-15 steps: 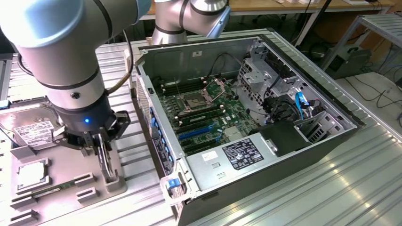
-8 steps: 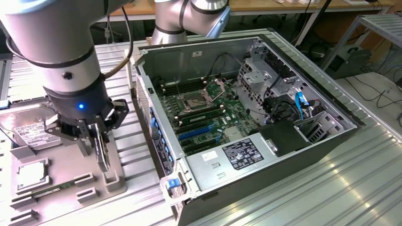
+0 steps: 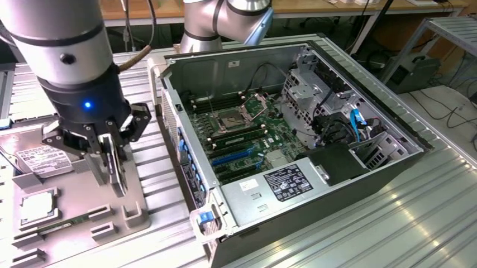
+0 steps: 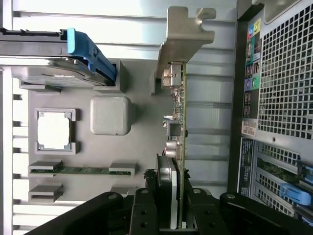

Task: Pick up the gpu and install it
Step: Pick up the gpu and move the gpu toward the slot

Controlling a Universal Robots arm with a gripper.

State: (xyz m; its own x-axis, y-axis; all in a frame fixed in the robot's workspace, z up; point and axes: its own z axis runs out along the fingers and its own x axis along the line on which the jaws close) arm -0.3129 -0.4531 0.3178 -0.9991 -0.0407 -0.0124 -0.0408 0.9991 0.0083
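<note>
Tool (image 4: 168, 205) with gpu (image 4: 175, 132) edge-on over tray (image 4: 142, 147) of chip (image 4: 54, 129), drive (image 4: 49, 73), memory stick (image 4: 80, 170)

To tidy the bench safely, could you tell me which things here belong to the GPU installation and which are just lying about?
In use: gpu, gripped by the hand; open computer case.
Lying about: hard drive, CPU chip, memory stick, grey tray.

A parts tray (image 3: 75, 187) sits just beside an open computer case (image 3: 298, 229), on the exterior view's left. In the tray lie a hard drive (image 3: 37, 159), a CPU chip (image 3: 37, 206) and a memory stick (image 3: 63, 226). Over the tray, the gpu (image 3: 114, 164) stands edge-on in the gripper (image 3: 108, 176).
</note>
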